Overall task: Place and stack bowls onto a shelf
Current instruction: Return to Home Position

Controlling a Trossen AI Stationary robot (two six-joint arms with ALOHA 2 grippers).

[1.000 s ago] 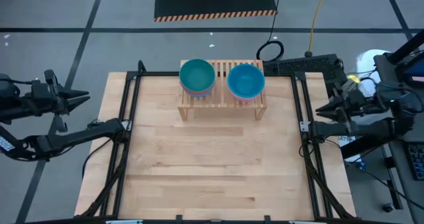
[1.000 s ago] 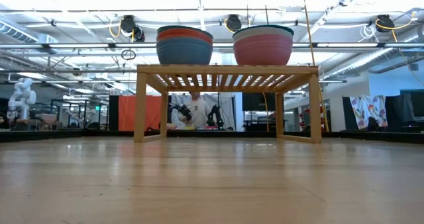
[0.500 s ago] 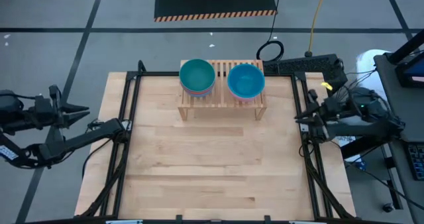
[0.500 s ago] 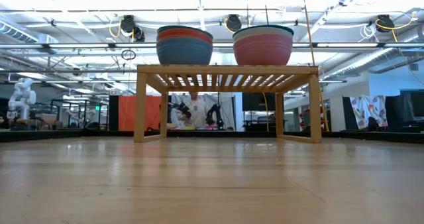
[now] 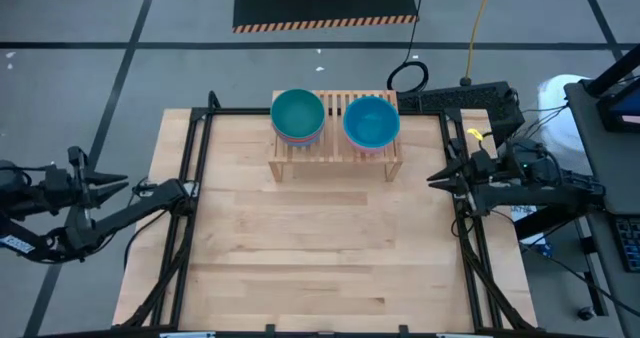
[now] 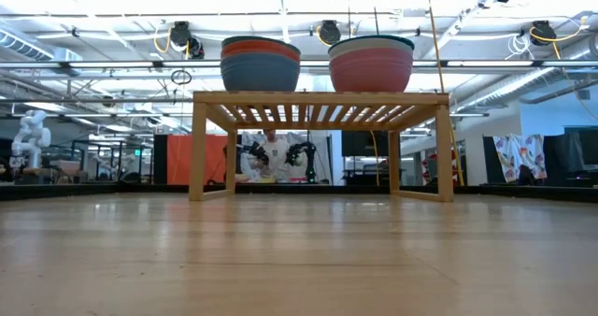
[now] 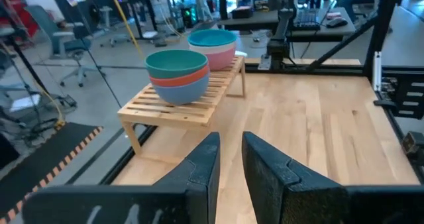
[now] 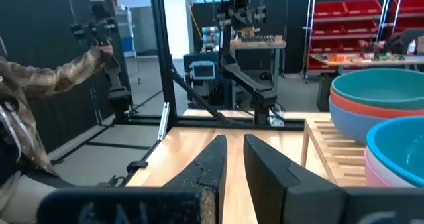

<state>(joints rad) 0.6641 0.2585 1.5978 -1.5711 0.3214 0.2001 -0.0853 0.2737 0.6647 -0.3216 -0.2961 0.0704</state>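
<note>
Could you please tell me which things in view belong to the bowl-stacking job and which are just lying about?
Part of the job:
- teal-topped bowl stack
- blue-topped bowl stack
- shelf holding both stacks

Just lying about:
- coiled black cable on the floor beyond the table
- striped floor mat

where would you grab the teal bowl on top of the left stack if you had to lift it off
Probably by its rim. The teal bowl sits upright and nested in the bowls under it on the shelf, so only its lip and open inside are free. Come straight down from above, one finger inside and one outside, at the side away from the blue bowl.
</note>
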